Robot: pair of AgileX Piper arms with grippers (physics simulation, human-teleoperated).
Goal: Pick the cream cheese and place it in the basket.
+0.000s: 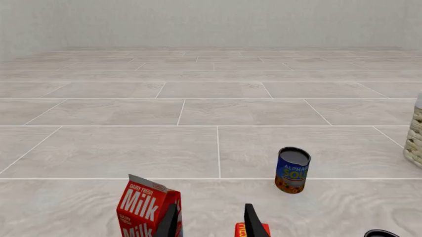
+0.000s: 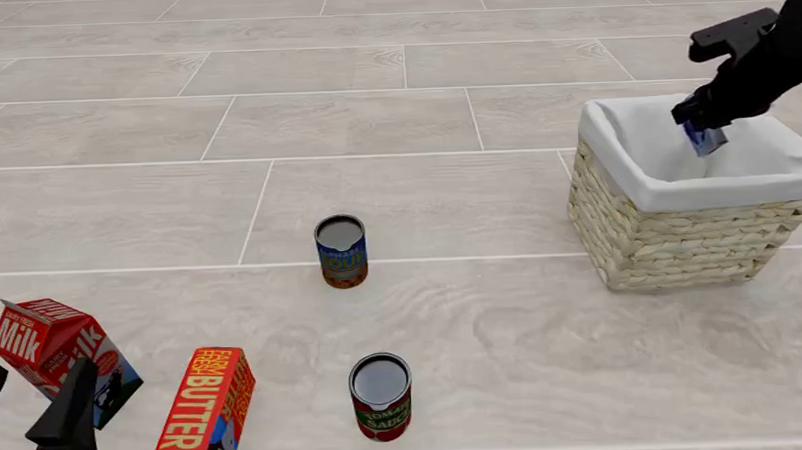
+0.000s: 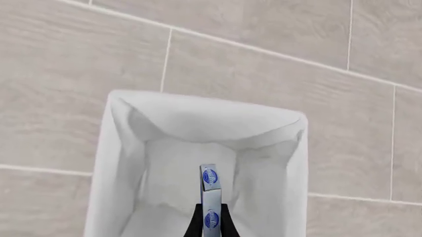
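The cream cheese [image 2: 704,137], a small flat blue box, hangs edge-on in my right gripper [image 2: 698,125] just above the open mouth of the basket [image 2: 682,237], a pale wicker square with white cloth lining. In the right wrist view the box [image 3: 209,197] sticks out between the shut fingers, over the basket's white inside [image 3: 197,123]. My left gripper [image 2: 34,408] is low at the near left, open and empty, with its fingers [image 1: 254,222] beside the milk carton [image 1: 146,207].
A red Milk carton [image 2: 52,347] and an orange-red BUTTER box [image 2: 207,407] stand at the near left. A blue soup can [image 2: 341,251] stands mid-table, also in the left wrist view [image 1: 292,169]. A red can [image 2: 380,383] stands nearer the front.
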